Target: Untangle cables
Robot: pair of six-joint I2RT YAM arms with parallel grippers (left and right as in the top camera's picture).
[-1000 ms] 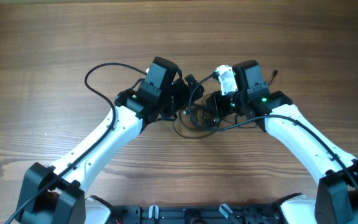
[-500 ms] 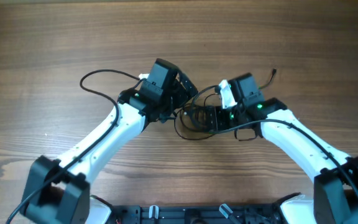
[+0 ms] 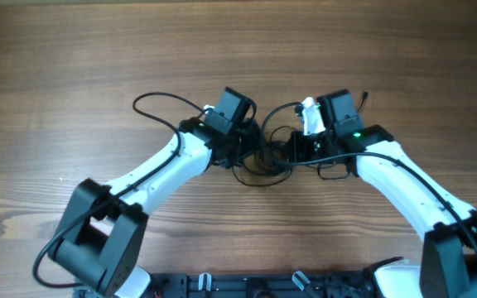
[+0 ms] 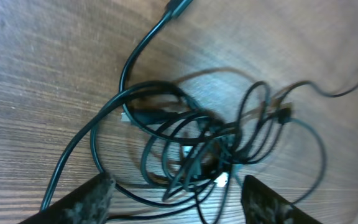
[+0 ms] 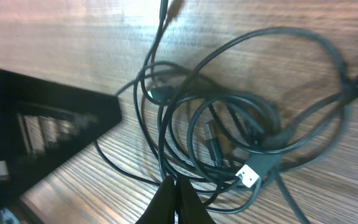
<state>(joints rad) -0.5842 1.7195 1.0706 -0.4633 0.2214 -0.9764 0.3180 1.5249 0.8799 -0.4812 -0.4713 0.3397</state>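
The cables (image 3: pixel 265 159) lie in one knotted heap on the wooden counter (image 3: pixel 73 66), just below the middle of the overhead view, between the two arms' heads. The left fingers (image 4: pixel 95 196) stand wide apart, one in each lower corner of the left wrist view, and grip nothing; the heap (image 4: pixel 197 146) lies on the counter just beyond the gap between them. One strand climbs from the heap to a plug (image 4: pixel 178 6) at the top edge, and another trails off to the right edge.

The right fingers (image 5: pixel 176 202) are pressed together into a point at the bottom middle of the right wrist view. Their tip meets the near loops of the heap (image 5: pixel 229 134), but whether a strand is pinched there I cannot tell. A white-faced plug (image 5: pixel 248 175) sits just to their right.
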